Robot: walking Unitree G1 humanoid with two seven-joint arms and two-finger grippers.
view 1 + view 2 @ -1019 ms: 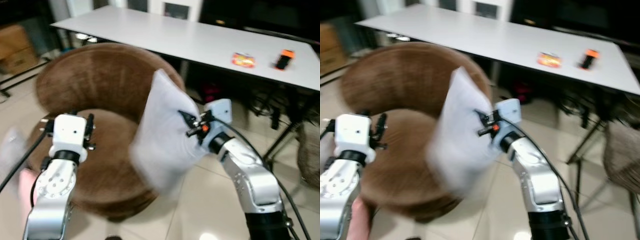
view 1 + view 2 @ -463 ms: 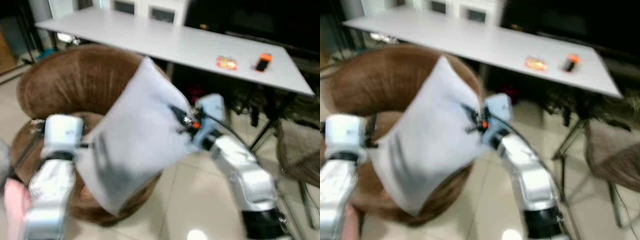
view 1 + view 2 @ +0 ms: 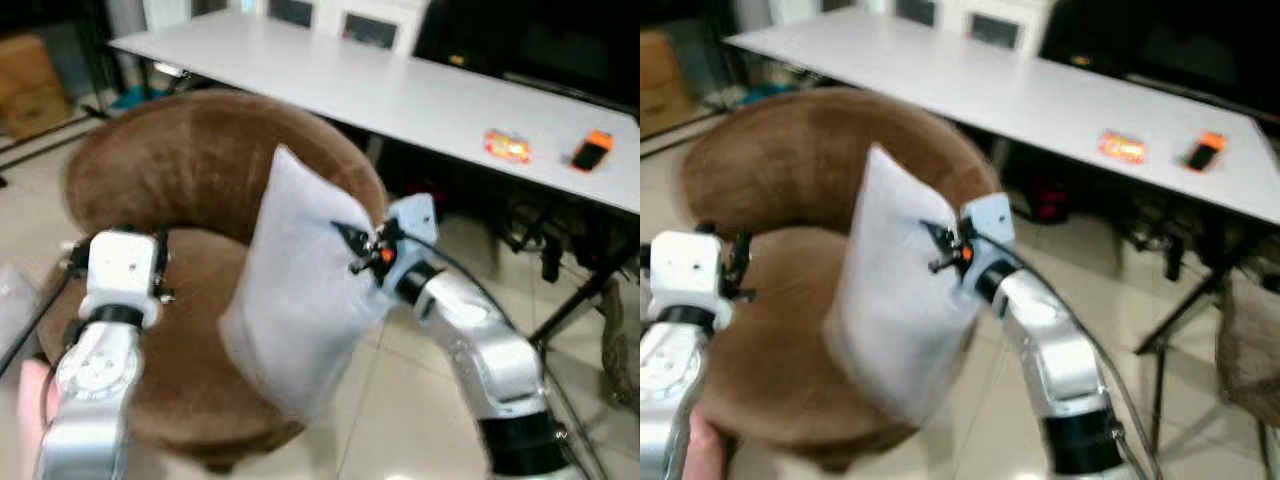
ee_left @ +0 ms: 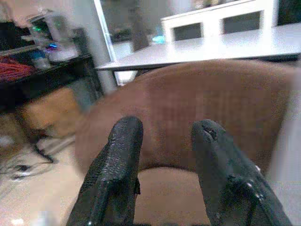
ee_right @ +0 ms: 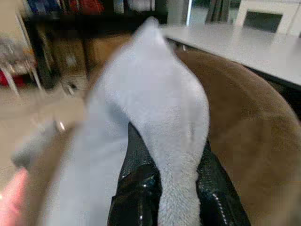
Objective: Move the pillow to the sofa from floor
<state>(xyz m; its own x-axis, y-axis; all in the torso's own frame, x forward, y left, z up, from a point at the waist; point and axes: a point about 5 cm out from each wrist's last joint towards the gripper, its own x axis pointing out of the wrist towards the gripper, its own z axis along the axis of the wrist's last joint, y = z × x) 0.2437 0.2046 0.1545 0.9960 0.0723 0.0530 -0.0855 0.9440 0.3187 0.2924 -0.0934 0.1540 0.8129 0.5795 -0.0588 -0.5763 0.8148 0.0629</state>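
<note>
The pillow (image 3: 300,300) is a pale grey-white, soft and square-ish, with one corner poking upward and its body hanging slack and a little creased below. It is held in the air over the right edge of the round brown sofa (image 3: 190,180) (more of a tub chair, really), its lower part dangling over the right side of the seat.

The right gripper (image 3: 352,243) has it pinched by the edge, and in the right wrist view the black fingers (image 5: 136,183) are closed tight on a fold of the fabric.

The left gripper (image 4: 162,141) hangs over the left part of the seat, its two fingers parted with nothing between them.

Beyond the sofa runs a long white surface (image 3: 380,80) carrying a small orange packet (image 3: 507,146) and an orange-and-black object (image 3: 590,151).
</note>
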